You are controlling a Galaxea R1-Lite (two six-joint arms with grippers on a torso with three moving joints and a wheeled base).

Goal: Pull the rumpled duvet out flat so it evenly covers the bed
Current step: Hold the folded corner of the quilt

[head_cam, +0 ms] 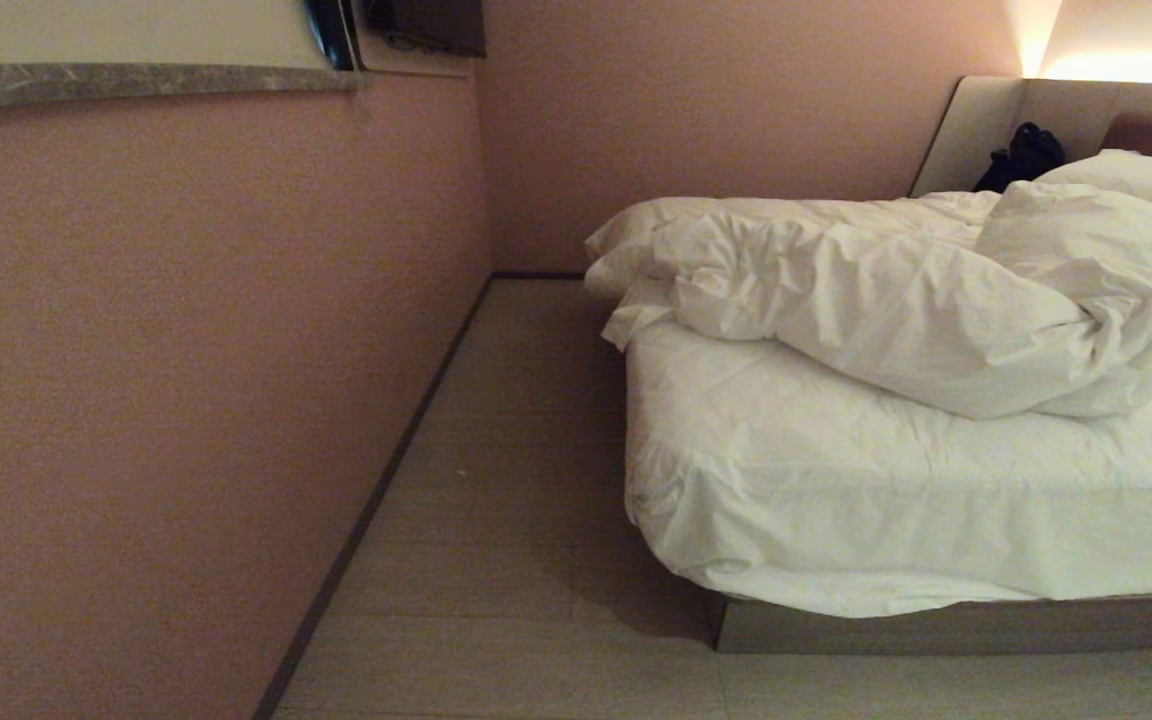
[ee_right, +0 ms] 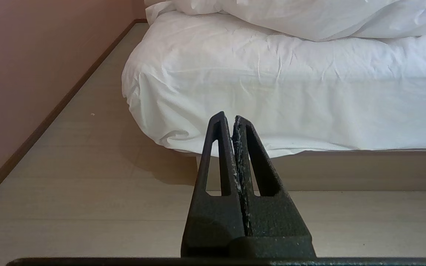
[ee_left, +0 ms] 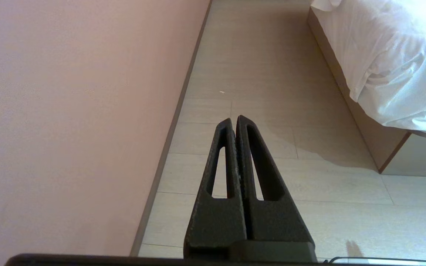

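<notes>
Both grippers, left gripper [ee_left: 234, 122] and right gripper [ee_right: 227, 119], hung over the floor [head_cam: 516, 520] short of the bed [head_cam: 936, 625], jaws closed on nothing. Duvet [head_cam: 876, 310] sat bunched in a ridge along the far side, sheet [head_cam: 886, 490] bare below it. Risk: pinching the sheet along with the duvet, or tugging one corner only, would drag it askew.

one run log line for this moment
duvet: bunched along far side | bed: sheet bare | left hand: shut, empty | right hand: shut, empty
</notes>
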